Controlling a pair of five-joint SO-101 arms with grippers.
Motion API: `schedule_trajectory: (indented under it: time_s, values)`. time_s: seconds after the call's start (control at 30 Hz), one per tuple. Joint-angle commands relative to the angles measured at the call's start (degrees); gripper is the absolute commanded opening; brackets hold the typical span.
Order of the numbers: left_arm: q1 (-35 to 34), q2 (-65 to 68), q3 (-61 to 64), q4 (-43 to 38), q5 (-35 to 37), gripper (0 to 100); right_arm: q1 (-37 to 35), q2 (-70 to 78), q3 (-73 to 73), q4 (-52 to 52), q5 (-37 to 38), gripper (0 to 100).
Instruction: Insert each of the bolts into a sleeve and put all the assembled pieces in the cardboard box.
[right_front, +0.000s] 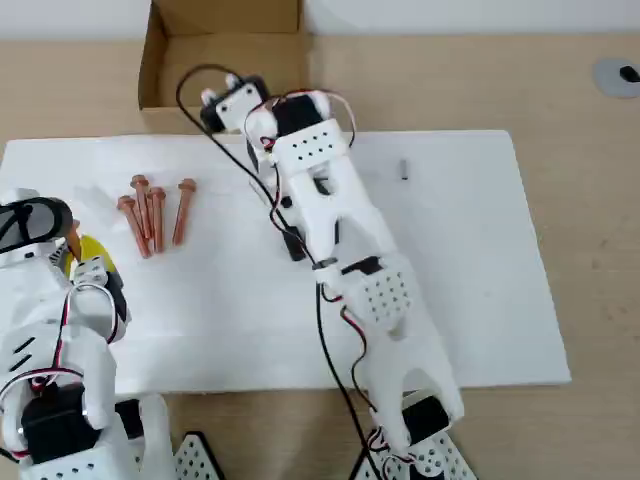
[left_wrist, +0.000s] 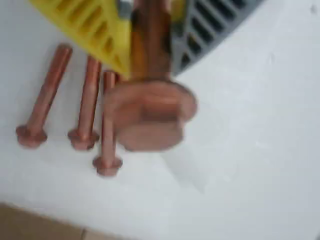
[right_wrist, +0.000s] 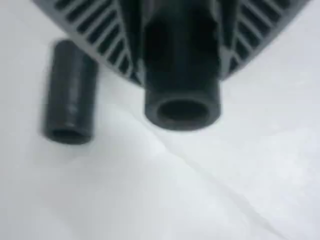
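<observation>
My left gripper (left_wrist: 150, 60), with one yellow and one grey finger, is shut on the shank of a copper bolt (left_wrist: 150, 117) whose flanged head faces the camera. It hangs over the left edge of the white sheet (right_front: 470, 290), beside several loose copper bolts (right_front: 155, 215) lying side by side (left_wrist: 87, 105). My right gripper (right_wrist: 182, 55) is shut on a black sleeve (right_wrist: 182, 85) with its open bore showing. A second black sleeve (right_wrist: 70, 95) lies on the sheet close by. In the high view the right gripper (right_front: 290, 225) points down at the sheet's middle.
The open cardboard box (right_front: 150, 60) stands at the back, just beyond the sheet and behind the right arm's wrist. A small grey piece (right_front: 404, 170) lies on the sheet's right part. The left gripper (right_front: 80, 250) sits near the table's left edge.
</observation>
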Motion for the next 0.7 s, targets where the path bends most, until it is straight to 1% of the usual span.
schedule_trajectory:
  time_s: [0.0, 0.17, 0.27, 0.33, 0.43, 0.57, 0.67]
  values:
    - [0.53, -0.4, -2.99, -3.43, -0.18, 1, 0.31, -14.37, -2.68, 0.97, -0.62, 0.9]
    - [0.53, -0.04, -1.05, -6.86, -0.26, 1, 0.04, -32.4, -2.68, 0.97, -0.44, 0.9]
    - [0.53, -0.04, 2.2, -8.79, -0.26, 1, -2.15, -44.53, -1.98, 0.97, -0.44, 0.9]
    - [0.97, -0.4, 4.13, -9.41, -0.18, 1, -4.0, -52.26, 2.15, 0.88, -0.26, 0.9]
    - [2.46, -0.4, 5.27, -11.69, -0.18, 1, -7.69, -63.08, 13.14, 0.88, 0.09, 0.9]
    - [6.86, -0.4, 5.1, -15.3, -0.09, 1, -10.77, -77.58, 33.8, -0.53, 2.9, 0.9]
    - [10.46, -0.4, 5.1, -18.02, -0.09, 1, -10.59, -87.87, 51.12, -8.35, 3.08, 0.9]
